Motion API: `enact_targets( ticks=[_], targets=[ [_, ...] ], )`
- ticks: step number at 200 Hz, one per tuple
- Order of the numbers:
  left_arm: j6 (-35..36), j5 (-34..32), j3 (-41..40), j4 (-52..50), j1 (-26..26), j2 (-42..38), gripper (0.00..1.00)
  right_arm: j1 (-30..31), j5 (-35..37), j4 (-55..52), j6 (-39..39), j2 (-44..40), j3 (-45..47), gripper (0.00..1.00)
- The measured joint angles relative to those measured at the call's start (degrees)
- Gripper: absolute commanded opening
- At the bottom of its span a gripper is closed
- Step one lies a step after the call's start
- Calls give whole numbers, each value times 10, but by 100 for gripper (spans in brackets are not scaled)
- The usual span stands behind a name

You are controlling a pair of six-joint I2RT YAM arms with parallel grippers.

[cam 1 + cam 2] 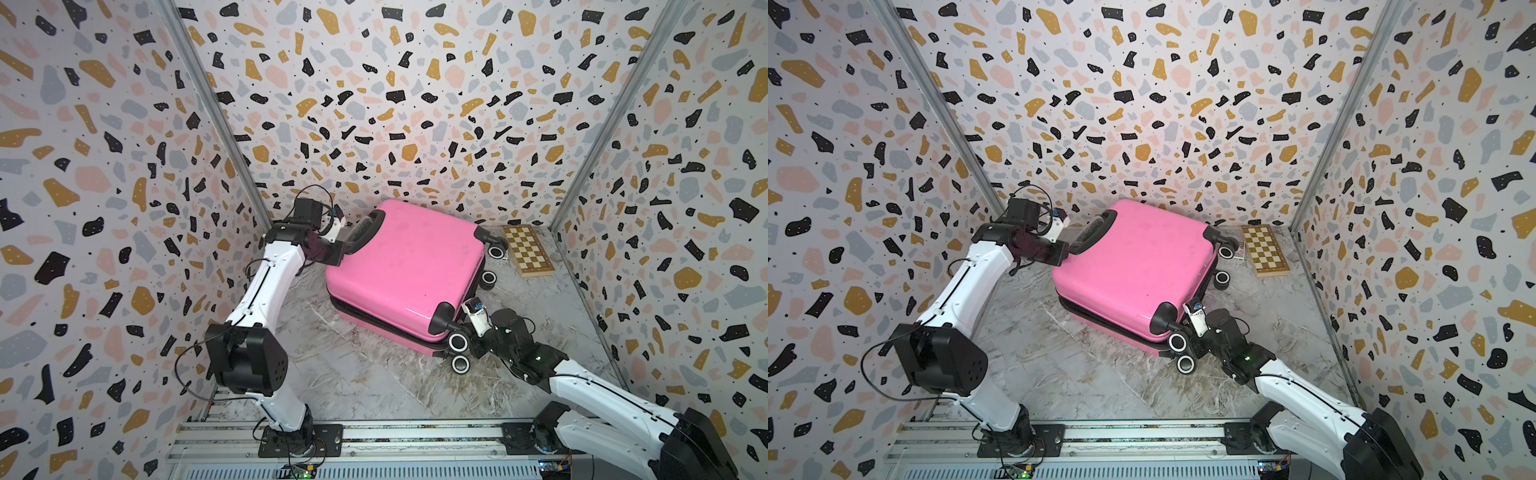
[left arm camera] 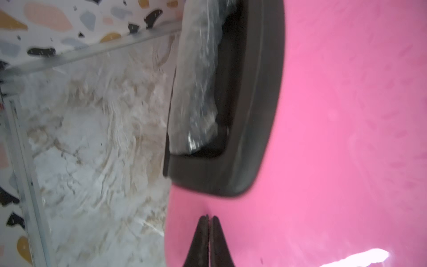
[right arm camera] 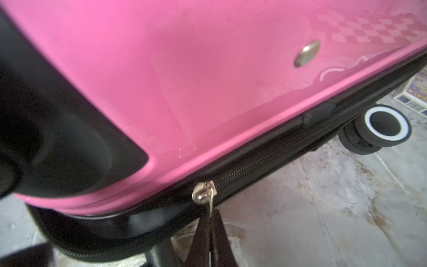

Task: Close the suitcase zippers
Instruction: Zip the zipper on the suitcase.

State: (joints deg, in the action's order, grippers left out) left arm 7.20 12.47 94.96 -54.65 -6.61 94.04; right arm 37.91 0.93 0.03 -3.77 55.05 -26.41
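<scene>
- I see the suitcase (image 1: 407, 266) lying flat on the marble floor (image 1: 374, 382), toward the back wall, with its lid down.
- Its zippers (image 3: 277, 157) run round the seam. The teeth are meshed from the slider toward the far wheel (image 3: 383, 126) and parted round the near corner.
- My right gripper (image 3: 210, 223) sits at that near corner, pinched closed on the silver zipper pull (image 3: 204, 193).
- My left gripper (image 2: 209, 223) is moving over the pink top near the black handle (image 2: 249, 115), fingers together and gripping nothing.
- A chessboard (image 1: 527, 249) lies in the back right corner, near the suitcase.
</scene>
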Motion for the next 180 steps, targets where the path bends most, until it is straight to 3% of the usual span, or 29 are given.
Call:
enact_targets(
  ticks=[17,38,72,116,150,180],
  targets=[
    [-11,-9,-5,-58,-7,-23,57,0,0,1,-5,-1,1,0],
    [-23,-28,-6,-133,-36,-34,67,0,2,6,-12,-4,4,0],
    [-5,-47,-8,-125,-161,-68,69,-21,-35,17,-40,-16,16,0],
    [119,-3,-75,-20,-330,-131,75,-69,-135,46,-94,-32,42,0],
    [221,3,-156,65,-410,-138,83,-92,-200,62,-133,-34,54,0],
    [293,-39,-204,162,-458,-139,85,-103,-231,71,-159,-34,60,0]
  ],
)
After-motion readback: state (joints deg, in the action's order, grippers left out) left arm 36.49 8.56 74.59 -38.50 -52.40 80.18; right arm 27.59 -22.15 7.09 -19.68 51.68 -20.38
